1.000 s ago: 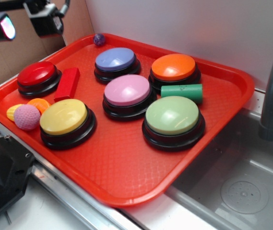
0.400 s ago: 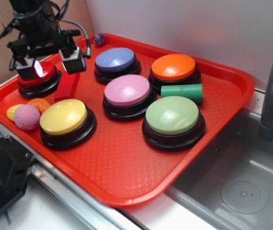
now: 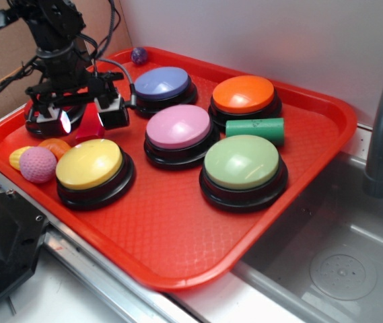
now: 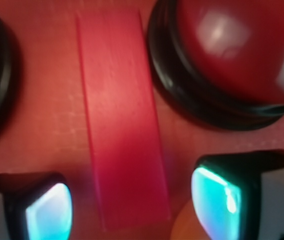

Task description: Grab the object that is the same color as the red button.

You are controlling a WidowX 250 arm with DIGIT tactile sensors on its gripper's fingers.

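Observation:
The red block (image 4: 122, 120) lies flat on the red tray (image 3: 178, 222), next to the red button (image 4: 231, 55). In the exterior view the block (image 3: 90, 126) shows only partly between the fingers, and the red button (image 3: 43, 120) is mostly hidden behind the arm. My gripper (image 4: 132, 205) (image 3: 85, 116) is open and low over the tray. Its two fingertips (image 4: 47, 212) stand one on each side of the block's near end, with gaps on both sides. Nothing is held.
On the tray stand a yellow button (image 3: 90, 165), pink button (image 3: 178, 128), purple button (image 3: 161, 84), orange button (image 3: 243, 94) and green button (image 3: 243, 163). A green cylinder (image 3: 255, 128), pink ball (image 3: 38, 165), small orange and yellow pieces (image 3: 53, 145) and a sink (image 3: 339, 269) lie around.
My gripper has come down and slightly right, from above the red button to low over the tray, with its open fingers now on either side of the red block.

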